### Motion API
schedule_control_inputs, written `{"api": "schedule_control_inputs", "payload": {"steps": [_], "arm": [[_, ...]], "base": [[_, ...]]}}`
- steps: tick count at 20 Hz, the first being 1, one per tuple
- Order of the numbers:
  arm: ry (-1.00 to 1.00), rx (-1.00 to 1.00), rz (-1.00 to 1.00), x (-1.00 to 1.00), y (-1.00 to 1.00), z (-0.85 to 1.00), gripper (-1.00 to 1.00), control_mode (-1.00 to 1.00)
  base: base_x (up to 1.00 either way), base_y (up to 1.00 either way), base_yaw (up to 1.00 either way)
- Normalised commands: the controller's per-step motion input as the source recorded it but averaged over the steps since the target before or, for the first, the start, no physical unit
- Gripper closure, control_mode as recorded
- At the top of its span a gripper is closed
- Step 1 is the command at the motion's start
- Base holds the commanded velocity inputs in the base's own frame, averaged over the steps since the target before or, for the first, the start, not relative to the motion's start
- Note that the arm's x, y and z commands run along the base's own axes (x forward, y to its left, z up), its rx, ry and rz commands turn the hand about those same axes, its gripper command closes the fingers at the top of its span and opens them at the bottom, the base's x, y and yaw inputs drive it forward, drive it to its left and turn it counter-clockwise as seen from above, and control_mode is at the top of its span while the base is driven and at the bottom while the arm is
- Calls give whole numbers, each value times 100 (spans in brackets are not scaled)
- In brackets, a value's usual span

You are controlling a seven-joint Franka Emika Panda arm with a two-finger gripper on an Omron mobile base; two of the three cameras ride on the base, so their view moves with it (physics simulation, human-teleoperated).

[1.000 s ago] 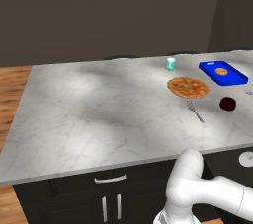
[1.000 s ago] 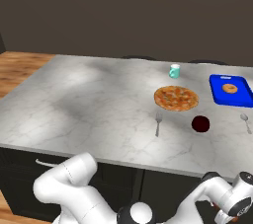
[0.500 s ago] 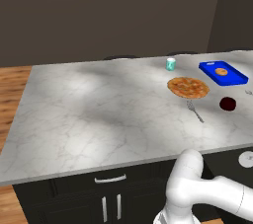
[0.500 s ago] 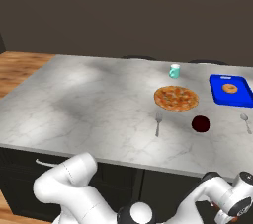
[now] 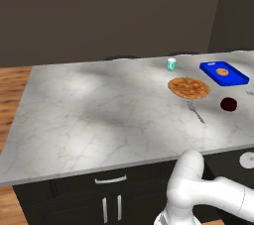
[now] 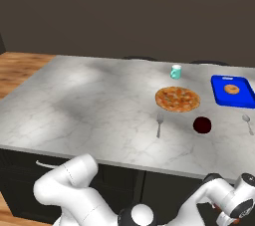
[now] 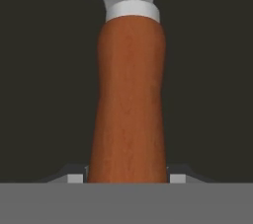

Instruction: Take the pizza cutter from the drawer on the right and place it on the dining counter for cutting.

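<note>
The gripper (image 7: 127, 178) was clamped on the cutter (image 7: 129, 104), its two finger tips (image 7: 74, 177) pressed against either side of the brown wooden handle near its lower end. Beyond the handle, a grey metal neck ran up to the pale round blade at the top edge of the hand view. Dark drawer floor lay on both sides of the handle, with nothing else near it.

The arm (image 6: 219, 202) was bent low in front of the black cabinets, below the counter edge, its wrist at the lower right of the right base view.

Above, the counter (image 5: 94, 115) had a broad bare stretch across its left and middle, right up to the near edge. The things on it crowded the far right: a pizza (image 5: 188, 87), a fork (image 5: 195, 111) just in front of it, a dark red ball (image 5: 228, 104), a teal cup (image 5: 171, 64), and a blue tray (image 5: 224, 73) holding a doughnut (image 5: 222, 72).
</note>
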Motion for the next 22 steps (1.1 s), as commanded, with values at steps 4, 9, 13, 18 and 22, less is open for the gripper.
{"api": "schedule_control_inputs", "payload": {"steps": [4,9,13,18,22], "arm": [[0,0,0,0,0,0,100,-100],[0,0,0,-6,-1,0,100,-100],[0,0,0,-47,-10,1,100,-100],[-2,0,0,-77,-23,23,100,-100],[0,0,0,-38,-14,76,100,-100]], "base": [[0,0,0],[0,0,0],[0,0,0],[0,0,0],[0,0,0]]}}
